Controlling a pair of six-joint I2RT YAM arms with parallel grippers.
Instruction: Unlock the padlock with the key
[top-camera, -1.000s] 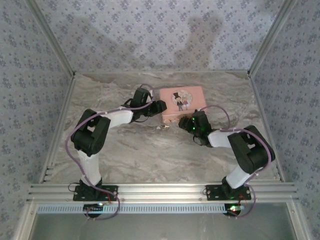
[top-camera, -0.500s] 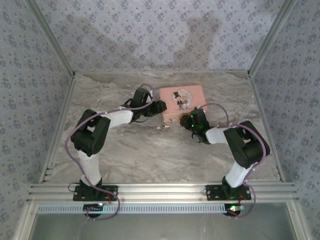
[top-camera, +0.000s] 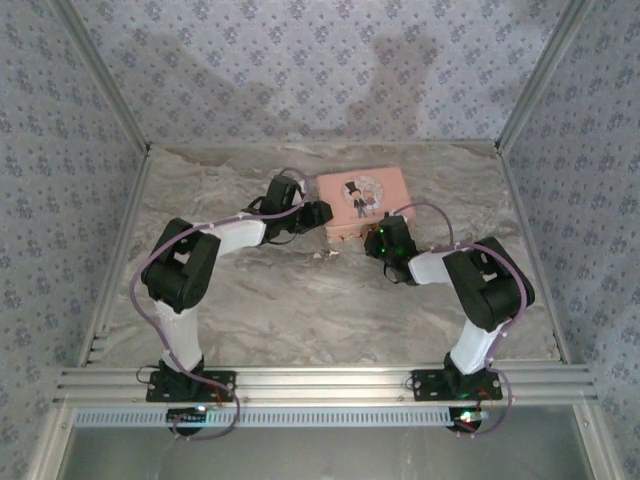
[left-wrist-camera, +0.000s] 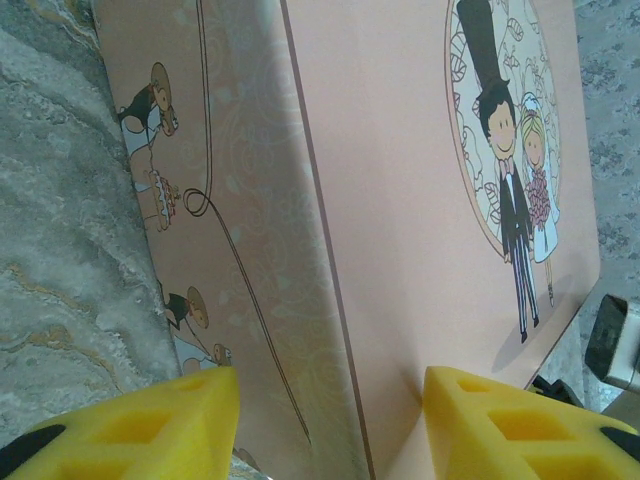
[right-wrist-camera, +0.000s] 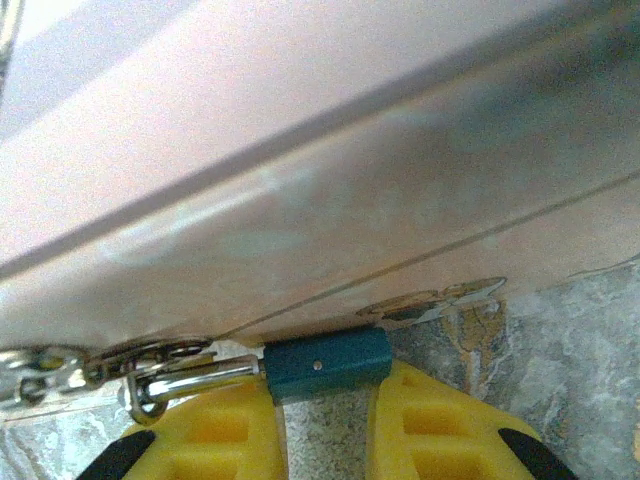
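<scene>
My left arm (top-camera: 232, 236) bends inward, left gripper (left-wrist-camera: 332, 390) half open; my right arm (top-camera: 470, 285) bends inward, right gripper (right-wrist-camera: 327, 390) fingers close together.

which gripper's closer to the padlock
Right. The right gripper sits at the padlock, in front of the pink tin; the left gripper straddles the tin's left edge, away from it.

Two matching arms on show. The left arm (top-camera: 180, 270) has chunky black joint housings and smooth white links, and the right arm (top-camera: 490, 290) is built just the same. A thin purple cable (top-camera: 143, 290) runs along the left one, and a second cable (top-camera: 430, 208) runs by the right wrist, where a green light (top-camera: 384, 237) glows. Each arm has a black base plate (top-camera: 190, 383). The left fingers (left-wrist-camera: 150, 425) are yellow blocks with moulded recesses and black ends, and the right fingers (right-wrist-camera: 440, 430) match.
</scene>
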